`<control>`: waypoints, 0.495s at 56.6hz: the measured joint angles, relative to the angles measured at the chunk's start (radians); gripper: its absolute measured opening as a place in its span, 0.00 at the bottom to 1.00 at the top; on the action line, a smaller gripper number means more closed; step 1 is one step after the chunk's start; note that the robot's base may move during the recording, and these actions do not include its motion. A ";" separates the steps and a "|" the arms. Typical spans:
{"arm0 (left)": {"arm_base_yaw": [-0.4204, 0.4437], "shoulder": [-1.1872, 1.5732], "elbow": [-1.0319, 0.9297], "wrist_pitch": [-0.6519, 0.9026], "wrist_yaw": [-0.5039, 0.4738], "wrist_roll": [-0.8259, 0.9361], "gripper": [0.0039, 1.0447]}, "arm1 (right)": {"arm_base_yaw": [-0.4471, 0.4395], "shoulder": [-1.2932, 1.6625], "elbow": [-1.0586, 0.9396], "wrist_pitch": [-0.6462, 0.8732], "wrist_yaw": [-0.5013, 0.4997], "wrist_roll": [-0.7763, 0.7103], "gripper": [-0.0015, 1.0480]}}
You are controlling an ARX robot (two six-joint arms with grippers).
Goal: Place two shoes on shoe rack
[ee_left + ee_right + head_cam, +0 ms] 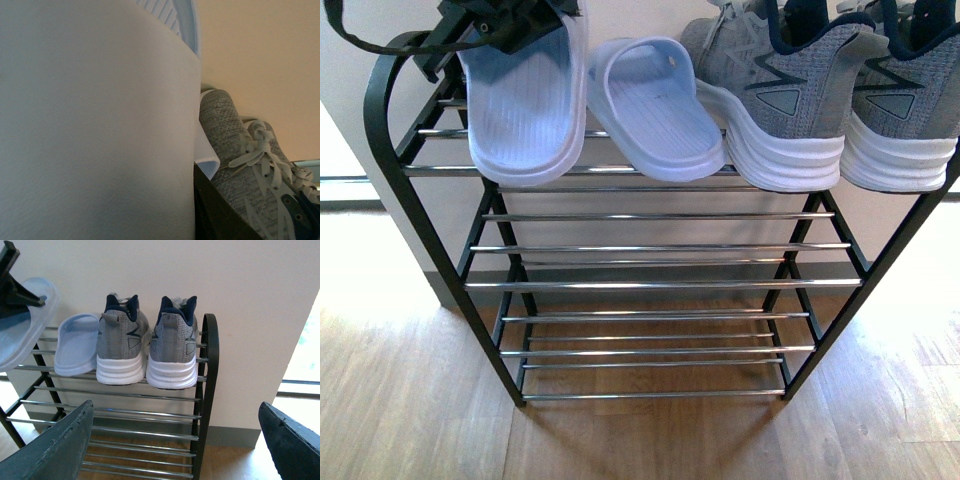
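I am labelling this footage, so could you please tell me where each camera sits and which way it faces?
Front view: on the body, looking down at the shoe rack; left claw on a slide sandal.
Left wrist view: pressed close against that sandal, sneakers beyond; no claw visible.
Right wrist view: facing the rack's right end; open right claw empty.
All share the sneakers.

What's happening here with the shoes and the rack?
The left gripper is setting a pale blue rubber slide sandal onto the top tier of the black metal shoe rack with chrome bars; its jaws look closed on the sandal's strap. A second matching sandal already lies beside it, and two grey knit sneakers with white soles stand further right on that tier. The right gripper hangs open in front of the rack, empty.
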 joint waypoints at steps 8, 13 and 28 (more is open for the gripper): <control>0.013 0.060 0.049 -0.023 0.019 0.000 0.01 | 0.000 0.000 0.000 0.000 0.000 0.000 0.91; 0.028 0.097 0.070 -0.043 0.023 0.002 0.01 | 0.000 0.000 0.000 0.000 0.000 0.000 0.91; 0.062 0.154 0.106 -0.085 0.031 0.026 0.04 | 0.000 0.000 0.000 0.000 0.000 0.000 0.91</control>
